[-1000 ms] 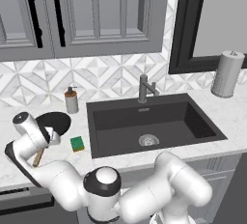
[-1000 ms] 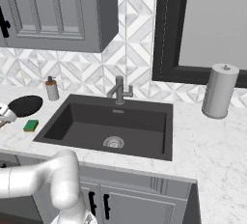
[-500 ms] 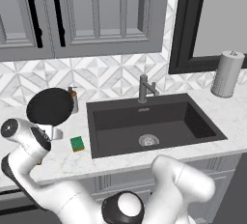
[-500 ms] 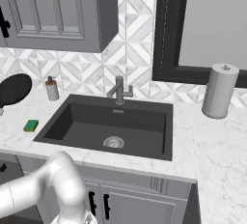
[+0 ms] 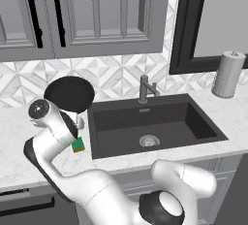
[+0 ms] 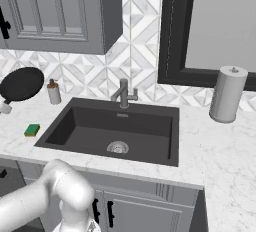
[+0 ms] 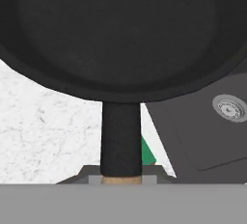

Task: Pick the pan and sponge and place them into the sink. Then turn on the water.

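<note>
My gripper [image 5: 76, 120] is shut on the handle of the black pan [image 5: 69, 94], which hangs in the air above the counter, left of the sink [image 5: 145, 120]. From the right base view the pan [image 6: 21, 83] tilts up at the far left, with the gripper [image 6: 4, 107] below it at the frame edge. The hand view looks along the handle into the pan [image 7: 120, 30], the gripper [image 7: 120, 178] closed at its wooden end. The green sponge [image 5: 78, 145] [image 6: 32, 130] lies on the counter by the sink's left rim; a green corner of the sponge [image 7: 147, 153] peeks past the handle. The sink [image 6: 120, 126] [image 7: 202, 136] is dry.
A grey faucet [image 5: 145, 89] [image 6: 123, 93] stands behind the basin with no stream from it. A soap bottle [image 6: 53, 92] sits at the sink's back left corner. A paper towel roll [image 5: 227, 73] [image 6: 227, 93] stands on the counter to the right. Cabinets hang above the pan.
The pan has come off the counter and risen, drifting right toward the sink, with the gripper holding its handle. The sponge has stayed put.
</note>
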Robot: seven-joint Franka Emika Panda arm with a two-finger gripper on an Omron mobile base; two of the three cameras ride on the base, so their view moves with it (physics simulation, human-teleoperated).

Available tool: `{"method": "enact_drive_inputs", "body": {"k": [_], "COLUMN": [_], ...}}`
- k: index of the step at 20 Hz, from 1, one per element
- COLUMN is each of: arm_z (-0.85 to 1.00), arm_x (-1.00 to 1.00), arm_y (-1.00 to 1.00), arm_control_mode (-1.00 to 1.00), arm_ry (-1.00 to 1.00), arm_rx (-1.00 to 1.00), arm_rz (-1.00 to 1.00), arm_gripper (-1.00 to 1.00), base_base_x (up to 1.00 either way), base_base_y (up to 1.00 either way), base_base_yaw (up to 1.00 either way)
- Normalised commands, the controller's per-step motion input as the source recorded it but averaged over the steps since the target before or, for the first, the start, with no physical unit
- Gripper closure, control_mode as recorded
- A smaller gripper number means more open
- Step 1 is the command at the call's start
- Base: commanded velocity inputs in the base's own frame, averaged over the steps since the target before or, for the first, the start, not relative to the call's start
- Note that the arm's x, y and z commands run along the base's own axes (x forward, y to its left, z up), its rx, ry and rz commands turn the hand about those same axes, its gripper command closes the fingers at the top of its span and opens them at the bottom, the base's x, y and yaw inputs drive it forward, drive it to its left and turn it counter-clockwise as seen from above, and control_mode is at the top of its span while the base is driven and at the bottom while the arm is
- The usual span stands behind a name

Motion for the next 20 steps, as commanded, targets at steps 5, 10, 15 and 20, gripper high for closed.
{"method": "enact_drive_inputs", "body": {"k": [5,10,15,20], "arm_z": [0.2,0.0,0.0,0.0], "arm_x": [0.0,-0.02,0.0,0.09], "arm_y": [-0.25,-0.46,-0.37,-0.28], "arm_control_mode": [-1.0,-1.0,-1.0,-1.0], "arm_ry": [0.24,0.22,0.13,0.04], "arm_rx": [0.0,0.02,0.0,0.0], "arm_rz": [-0.17,-0.33,-0.34,-0.23], "arm_gripper": [1.0,1.0,1.0,1.0], "base_base_x": [0.0,0.0,0.0,0.0], "base_base_y": [0.0,0.0,0.0,0.0], "base_base_yaw": [0.0,0.0,0.0,0.0]}}
